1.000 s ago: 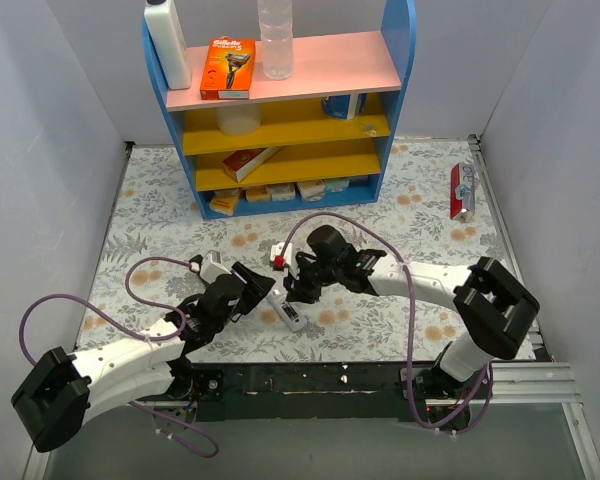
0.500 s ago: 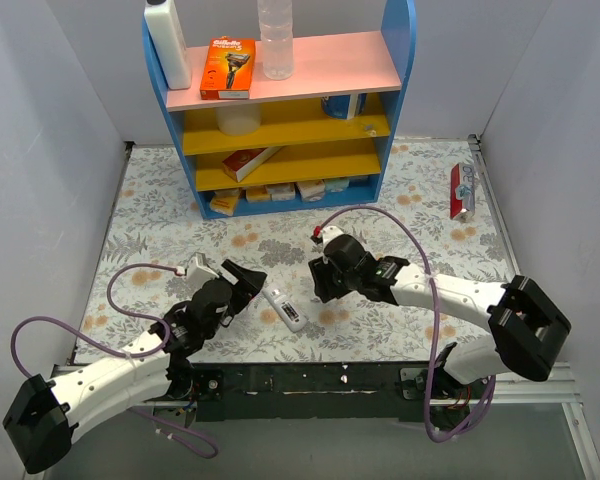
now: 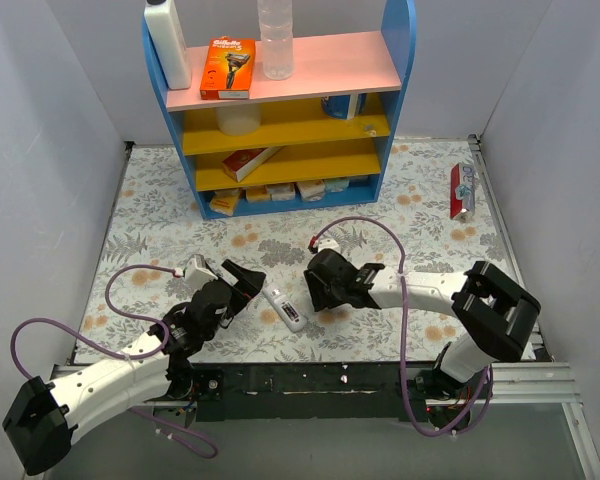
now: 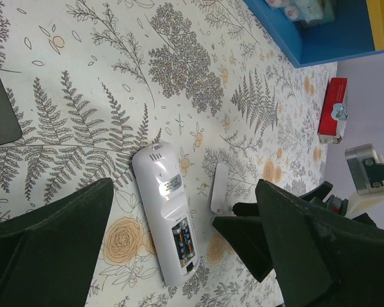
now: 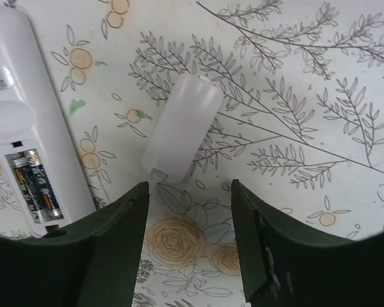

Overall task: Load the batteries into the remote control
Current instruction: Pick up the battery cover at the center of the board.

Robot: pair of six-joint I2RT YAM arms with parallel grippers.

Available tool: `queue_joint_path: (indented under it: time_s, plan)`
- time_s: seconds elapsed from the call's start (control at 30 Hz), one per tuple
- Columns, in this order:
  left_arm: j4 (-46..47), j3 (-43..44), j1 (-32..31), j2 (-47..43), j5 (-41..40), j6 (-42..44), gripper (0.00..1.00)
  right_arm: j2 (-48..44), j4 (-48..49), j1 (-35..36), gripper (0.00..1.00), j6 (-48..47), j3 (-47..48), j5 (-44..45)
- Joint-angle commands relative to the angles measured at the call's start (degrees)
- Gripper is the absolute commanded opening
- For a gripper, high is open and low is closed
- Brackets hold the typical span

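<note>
A white remote control [image 4: 161,206] lies face down on the flowered table cover, between the two arms in the top view [image 3: 284,308]. Its battery bay is uncovered, and two batteries [image 4: 182,240] lie side by side in it; the right wrist view shows them too [image 5: 36,185]. The loose white battery cover [image 5: 182,128] lies flat just right of the remote [image 4: 218,187]. My left gripper [image 4: 185,190] is open, its fingers spread wide above the table just left of the remote. My right gripper [image 5: 189,188] is open and empty, just short of the cover.
A blue shelf unit [image 3: 375,183] holding boxes and bottles stands at the back. A red and white packet [image 3: 462,190] lies near the right wall. Purple cables loop from both arms. The two grippers [image 3: 242,285] [image 3: 318,290] sit close together, either side of the remote.
Both grippers have opened. The left gripper has barely moved and is still beside the remote. The right gripper has moved off the remote to its right, down by the cover.
</note>
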Motion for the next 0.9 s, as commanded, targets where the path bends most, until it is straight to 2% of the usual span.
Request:
queue_joint_path:
  time_s: [0.0,0.03,0.3,0.5,0.87]
  plan:
    - [-0.51,-0.64,0.36,-0.82,-1.78,0.84,0.95,1.53,3.81,1.22,0.67,2.92,2.76,3.14]
    - [-0.51,-0.64,0.36,-0.73,-1.78,0.84,0.95,1.88,3.99,1.48,0.71,3.27,3.11,3.14]
    - [-0.51,-0.64,0.27,-0.55,-1.69,0.67,0.96,4.17,3.04,2.27,0.72,4.06,5.04,6.48]
    - [-0.42,-0.29,0.36,-0.38,-1.52,0.84,0.96,6.99,-1.72,3.41,0.63,3.36,6.37,10.44]
    - [0.28,0.15,0.36,0.76,-1.34,1.28,0.96,4.35,-4.09,3.68,0.42,-0.86,3.64,7.72]
